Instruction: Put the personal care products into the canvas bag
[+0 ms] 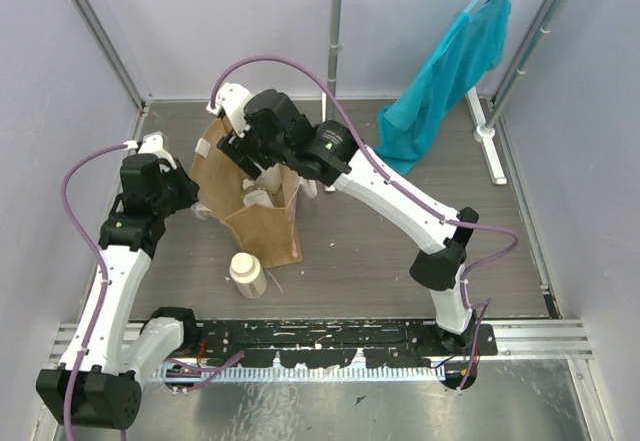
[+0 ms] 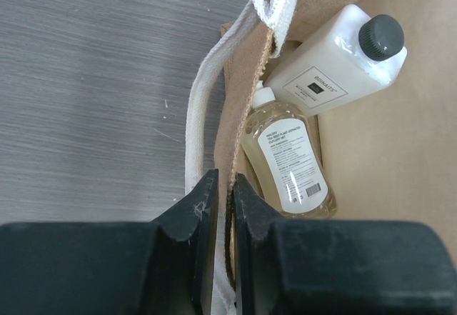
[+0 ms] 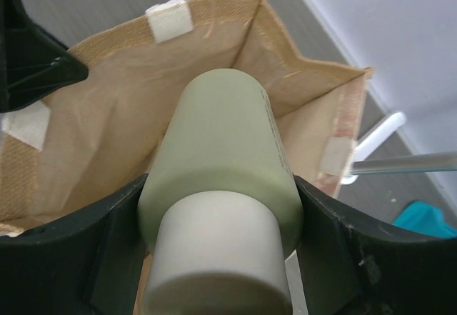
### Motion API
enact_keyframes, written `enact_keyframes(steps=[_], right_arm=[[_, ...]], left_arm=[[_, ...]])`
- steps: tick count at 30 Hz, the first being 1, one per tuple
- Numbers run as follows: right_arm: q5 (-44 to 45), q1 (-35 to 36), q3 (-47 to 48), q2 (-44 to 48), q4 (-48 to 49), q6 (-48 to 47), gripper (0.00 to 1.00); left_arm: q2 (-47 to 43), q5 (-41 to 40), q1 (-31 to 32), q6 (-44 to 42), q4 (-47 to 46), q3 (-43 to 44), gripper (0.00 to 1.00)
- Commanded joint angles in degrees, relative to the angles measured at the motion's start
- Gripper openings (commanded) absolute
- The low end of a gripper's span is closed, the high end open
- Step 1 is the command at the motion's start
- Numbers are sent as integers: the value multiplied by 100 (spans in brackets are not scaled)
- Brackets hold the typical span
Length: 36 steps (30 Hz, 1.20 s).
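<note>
Amber bottle (image 2: 289, 165) and white bottle (image 2: 335, 61) lie in the canvas bag (image 1: 272, 236), left gripper (image 2: 220, 201) pinching its rim, right gripper (image 3: 221, 208) clamping the olive-green bottle (image 3: 221, 158) above it; cream bottle (image 1: 247, 273) stands outside.

A white rectangular bottle (image 2: 341, 54) with a dark cap carries a white square label; its top line seems to read "BURNAITS", with the smaller lines beneath too fine to read. The amber bottle (image 2: 265, 138) beside it has a white label with illegible small print and a barcode (image 2: 312, 188).

Left pincer (image 2: 223, 188) seemingly pinched; right pincer (image 3: 221, 211) clamped wide.
</note>
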<state>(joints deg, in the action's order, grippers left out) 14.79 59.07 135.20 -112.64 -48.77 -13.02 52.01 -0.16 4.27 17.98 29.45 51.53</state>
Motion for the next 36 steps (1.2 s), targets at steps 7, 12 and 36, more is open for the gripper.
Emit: enact_keyframes(steps=[7, 12, 36], right_arm=[[-768, 1, -273, 3, 1049, 580, 0], [-831, 8, -185, -192, 1083, 516, 0], [-974, -434, 519, -1332, 749, 636, 0]], left_arm=[[-125, 384, -14, -564, 267, 129, 23], [41, 1017, -14, -1463, 922, 400, 26], [-14, 1591, -6, -1551, 1177, 649, 32]])
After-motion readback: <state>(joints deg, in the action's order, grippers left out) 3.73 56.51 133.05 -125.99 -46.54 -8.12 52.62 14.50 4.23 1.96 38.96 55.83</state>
